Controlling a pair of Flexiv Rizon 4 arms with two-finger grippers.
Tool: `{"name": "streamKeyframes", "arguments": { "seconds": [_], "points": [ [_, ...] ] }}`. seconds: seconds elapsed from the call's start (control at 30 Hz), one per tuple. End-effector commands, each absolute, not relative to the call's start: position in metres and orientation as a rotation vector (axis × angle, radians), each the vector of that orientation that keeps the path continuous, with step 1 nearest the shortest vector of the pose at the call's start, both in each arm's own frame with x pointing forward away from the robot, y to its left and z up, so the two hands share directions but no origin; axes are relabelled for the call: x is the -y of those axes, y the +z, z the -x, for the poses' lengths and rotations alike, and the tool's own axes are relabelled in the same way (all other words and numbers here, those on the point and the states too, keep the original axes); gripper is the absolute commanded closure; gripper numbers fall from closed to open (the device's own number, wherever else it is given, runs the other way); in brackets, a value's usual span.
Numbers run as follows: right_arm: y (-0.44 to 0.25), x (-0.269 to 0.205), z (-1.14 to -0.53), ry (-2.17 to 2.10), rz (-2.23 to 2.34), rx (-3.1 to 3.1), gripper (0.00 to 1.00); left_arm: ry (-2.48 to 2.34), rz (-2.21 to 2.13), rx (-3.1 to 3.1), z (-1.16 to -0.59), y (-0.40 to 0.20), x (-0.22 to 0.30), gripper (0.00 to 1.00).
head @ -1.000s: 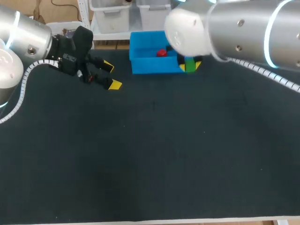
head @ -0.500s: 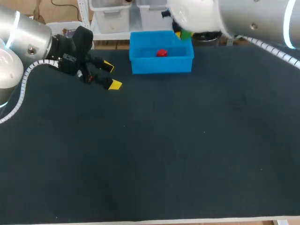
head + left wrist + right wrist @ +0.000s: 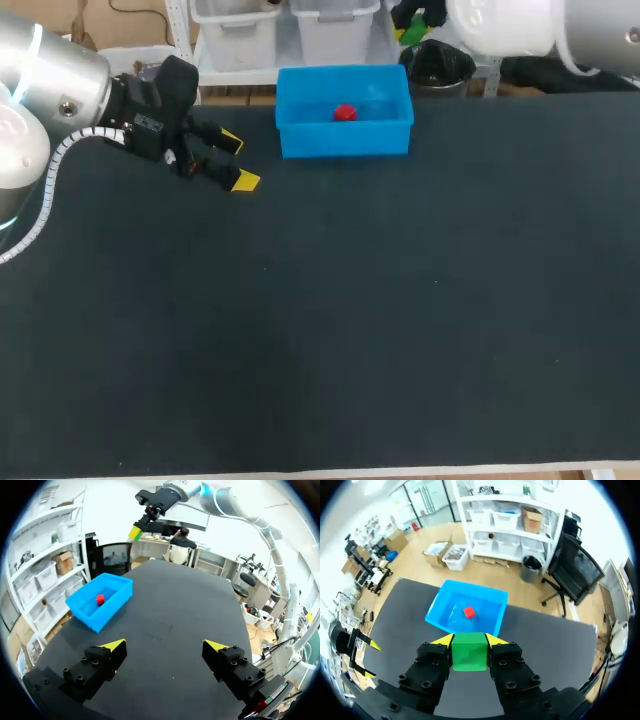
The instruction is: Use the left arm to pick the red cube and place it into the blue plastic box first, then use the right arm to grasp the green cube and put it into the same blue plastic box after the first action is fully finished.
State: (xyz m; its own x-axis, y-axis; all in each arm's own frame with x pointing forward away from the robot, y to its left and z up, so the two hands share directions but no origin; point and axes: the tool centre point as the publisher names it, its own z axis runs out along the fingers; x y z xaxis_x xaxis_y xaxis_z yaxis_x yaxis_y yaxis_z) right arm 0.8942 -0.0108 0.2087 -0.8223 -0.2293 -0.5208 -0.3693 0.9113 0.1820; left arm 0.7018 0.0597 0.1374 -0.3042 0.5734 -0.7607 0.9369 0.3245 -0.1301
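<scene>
Small green cube (image 3: 469, 651) gripped between the right gripper's (image 3: 470, 641) closed fingers, held high near the blue plastic box (image 3: 345, 140), moving away from it and the small red cube (image 3: 345, 113) inside. Left gripper (image 3: 239, 161) sits aside, fingers spread, empty.

From my console I count one table (image 3: 320, 330); one blue plastic box (image 3: 345, 140); two cubes in all, namely one red cube (image 3: 345, 113) and one green cube (image 3: 469, 652), so one of each colour. Arms come to two, one left arm (image 3: 50, 85) and one right arm (image 3: 560, 25); grippers likewise come to two, one left gripper (image 3: 165, 645) and one right gripper (image 3: 469, 640); each gripper carries two fingers (image 3: 95, 667), which makes four; I tally four yellow tips (image 3: 114, 645), two on the gripper in my left wrist view and two on the one in my right wrist view.
</scene>
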Motion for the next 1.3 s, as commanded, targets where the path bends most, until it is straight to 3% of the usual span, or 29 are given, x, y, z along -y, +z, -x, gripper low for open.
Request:
{"name": "streamKeyframes", "arguments": {
  "seconds": [0.03, 1.3],
  "points": [
    [0.205, 0.011, -0.908, 0.414, 0.468, -2.551, 1.00, -0.771, -1.326, -1.991, -0.702, 0.138, -0.059, 0.00],
    [0.120, -0.014, -1.009, 0.692, 0.698, -2.549, 1.00, -0.771, -1.326, -1.991, -0.702, 0.138, -0.059, 0.00]
  ]
}}
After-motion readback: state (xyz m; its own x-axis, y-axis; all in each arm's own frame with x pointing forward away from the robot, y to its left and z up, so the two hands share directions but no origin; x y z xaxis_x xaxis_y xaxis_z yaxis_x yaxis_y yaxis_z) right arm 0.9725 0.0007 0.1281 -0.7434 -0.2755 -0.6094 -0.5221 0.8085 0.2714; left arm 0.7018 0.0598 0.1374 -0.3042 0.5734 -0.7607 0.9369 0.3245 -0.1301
